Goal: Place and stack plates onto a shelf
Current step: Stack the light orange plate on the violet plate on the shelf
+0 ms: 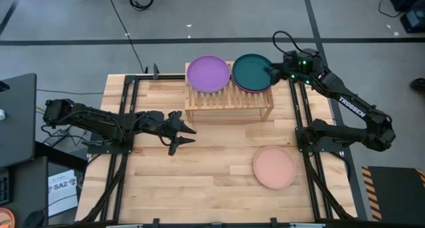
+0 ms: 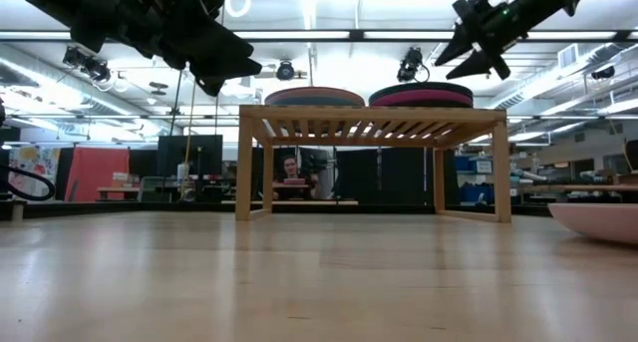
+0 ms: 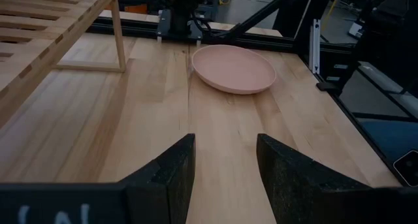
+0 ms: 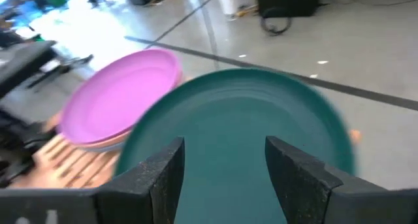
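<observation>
Pale butcher-block tabletop (image 1: 199,181) of jointed wood planks, smooth with a soft satin sheen that picks up ceiling light in the low view. On it, the bamboo shelf (image 1: 229,105), light, smooth-sanded slats and legs. The purple plate (image 1: 208,74), dark teal plate (image 1: 251,71) and peach plate (image 1: 273,167) all read as matte plastic, evenly coloured, without glare. The left gripper (image 1: 186,133) and right gripper (image 1: 275,74) have matte black, slightly grainy plastic-looking fingers. Black metal rails (image 1: 307,148) frame the table; beyond lies smooth grey concrete floor (image 1: 199,15).
</observation>
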